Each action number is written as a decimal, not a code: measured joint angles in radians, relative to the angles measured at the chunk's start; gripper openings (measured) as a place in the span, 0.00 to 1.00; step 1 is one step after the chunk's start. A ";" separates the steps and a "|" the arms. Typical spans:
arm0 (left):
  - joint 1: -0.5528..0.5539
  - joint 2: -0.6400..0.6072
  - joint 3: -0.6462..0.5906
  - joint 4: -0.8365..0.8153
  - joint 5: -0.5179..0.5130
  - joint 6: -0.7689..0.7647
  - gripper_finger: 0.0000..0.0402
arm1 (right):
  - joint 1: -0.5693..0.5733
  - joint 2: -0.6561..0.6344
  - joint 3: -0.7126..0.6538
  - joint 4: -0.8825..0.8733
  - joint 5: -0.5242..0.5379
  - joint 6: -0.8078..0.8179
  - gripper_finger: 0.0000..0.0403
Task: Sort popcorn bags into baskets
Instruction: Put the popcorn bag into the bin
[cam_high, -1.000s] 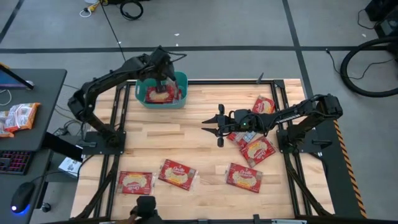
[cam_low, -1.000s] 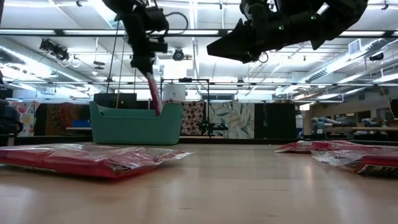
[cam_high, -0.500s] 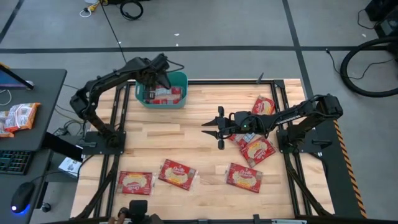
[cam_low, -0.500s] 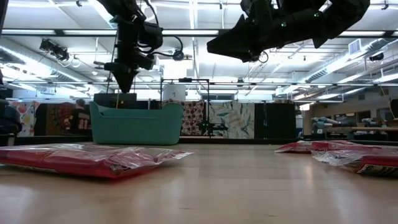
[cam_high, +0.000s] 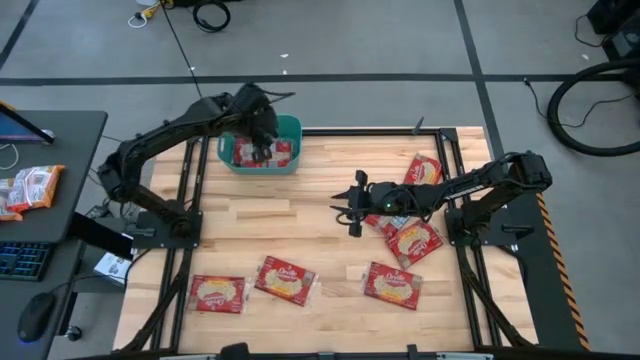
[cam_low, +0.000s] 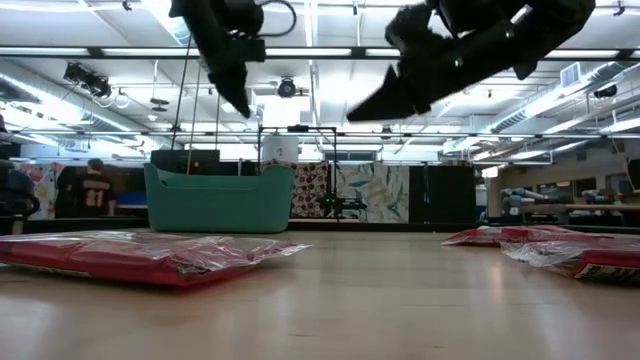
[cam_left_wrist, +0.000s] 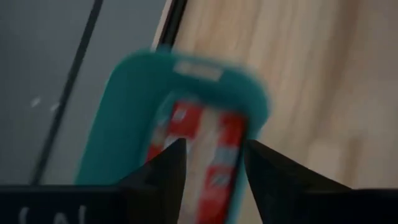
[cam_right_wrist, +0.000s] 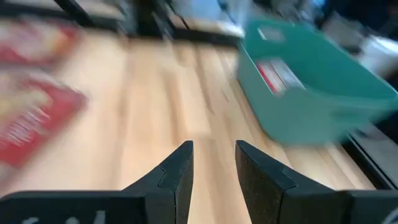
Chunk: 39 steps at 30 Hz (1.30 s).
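Near edge, bottom of high view: three popcorn bags flat on table (cam_high: 330, 220), lower left (cam_high: 218, 293), lower centre (cam_high: 287, 280), lower right-centre (cam_high: 393, 285); long axes roughly left-right, centre and right ones tilted a bit. Right of centre: more packets bunched, one (cam_high: 415, 242) angled diagonal, one (cam_high: 424, 170) above it pointing toward upper right. Right gripper (cam_high: 344, 204) mid-frame above bare wood, fingers apart w/ a narrow gap, holding nothing. Far side, upper left: teal basket (cam_high: 290, 128) w/ packets (cam_high: 262, 152) lying flat inside. Left gripper (cam_high: 263, 148) over basket, fingers parted, nothing between them. Low view: person (cam_low: 92, 187) in room behind, far left
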 joint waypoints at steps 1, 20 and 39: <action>-0.009 -0.016 -0.020 0.037 0.027 -0.024 0.39 | 0.000 0.000 0.000 -0.031 0.024 0.001 0.31; -0.273 -0.207 -0.600 0.949 0.025 -0.165 0.37 | 0.075 0.003 0.128 -0.657 0.103 0.384 0.31; -0.290 -0.346 -0.777 1.130 -0.010 -0.226 0.37 | 0.153 0.304 0.407 -1.052 0.122 0.483 0.49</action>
